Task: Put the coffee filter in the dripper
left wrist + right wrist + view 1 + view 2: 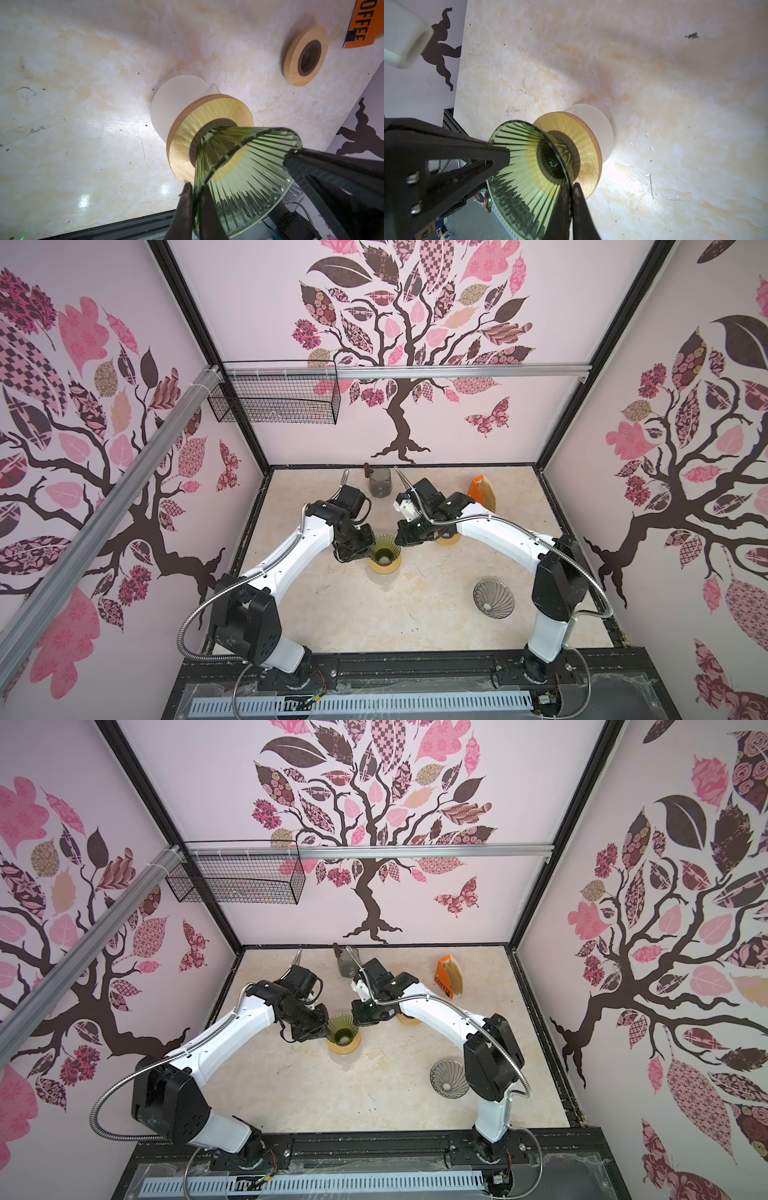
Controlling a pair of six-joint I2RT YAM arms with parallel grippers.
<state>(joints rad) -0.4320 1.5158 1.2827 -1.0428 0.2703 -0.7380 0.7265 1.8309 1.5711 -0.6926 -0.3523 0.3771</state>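
Green glass dripper [383,549] sits on its wooden collar [187,133]; we pinch its rim with our left gripper [194,193] and right gripper [572,187] from opposite sides. Coffee filters [456,975] stand in their orange box [443,982], well apart.

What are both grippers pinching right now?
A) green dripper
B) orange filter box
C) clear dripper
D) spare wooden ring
A: the wrist views show the left gripper and the right gripper each clamped on the rim of the green dripper.
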